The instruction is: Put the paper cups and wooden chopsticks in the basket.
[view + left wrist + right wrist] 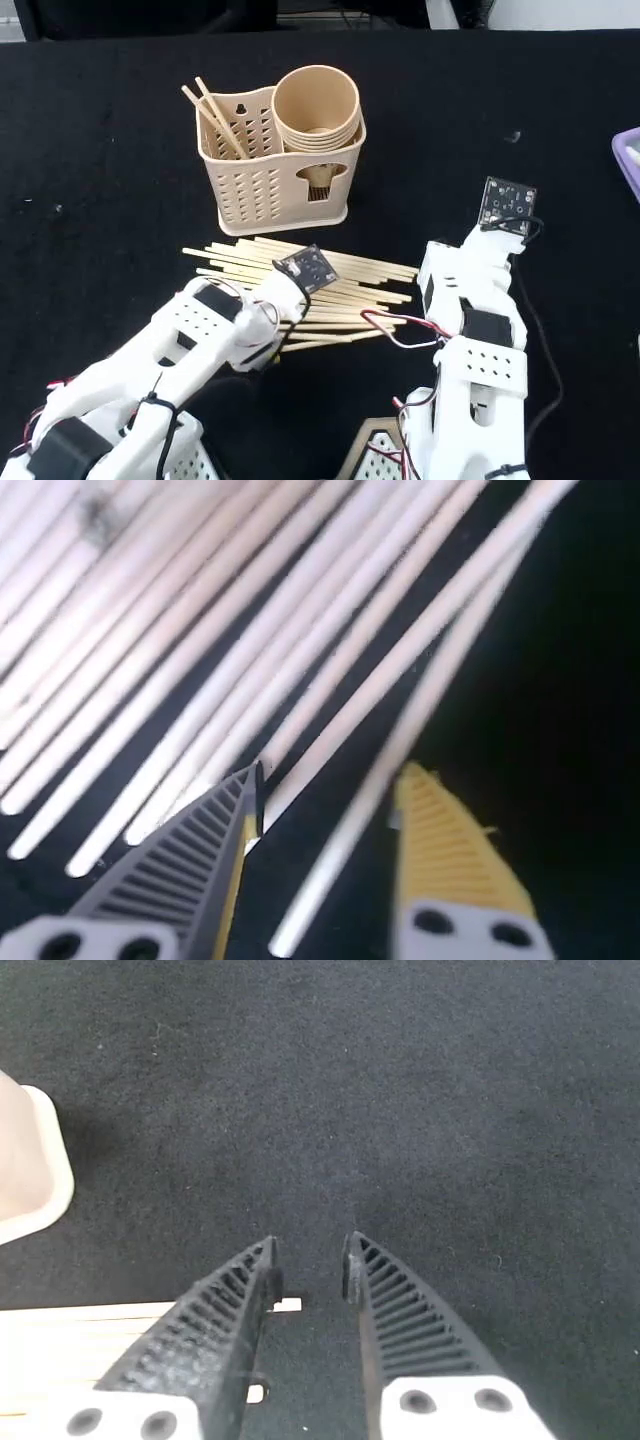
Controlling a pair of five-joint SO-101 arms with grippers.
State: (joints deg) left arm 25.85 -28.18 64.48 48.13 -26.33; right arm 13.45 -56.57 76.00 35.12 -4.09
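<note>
The beige slotted basket (262, 185) stands at the back of the black table. Stacked paper cups (316, 104) sit in one compartment and two wooden chopsticks (214, 117) lean in the other. A pile of chopsticks (360, 285) lies flat in front of the basket. My left gripper (330, 780) is low over the pile's near side, open, with one chopstick (345, 845) lying between its fingers. My right gripper (310, 1255) hovers over bare cloth just past the pile's ends (60, 1345), open by a narrow gap and holding nothing.
A purple object (628, 160) pokes in at the table's right edge. The basket's corner (30, 1165) lies to one side of the right gripper. Black cloth (500, 110) covers the table to the right of the basket.
</note>
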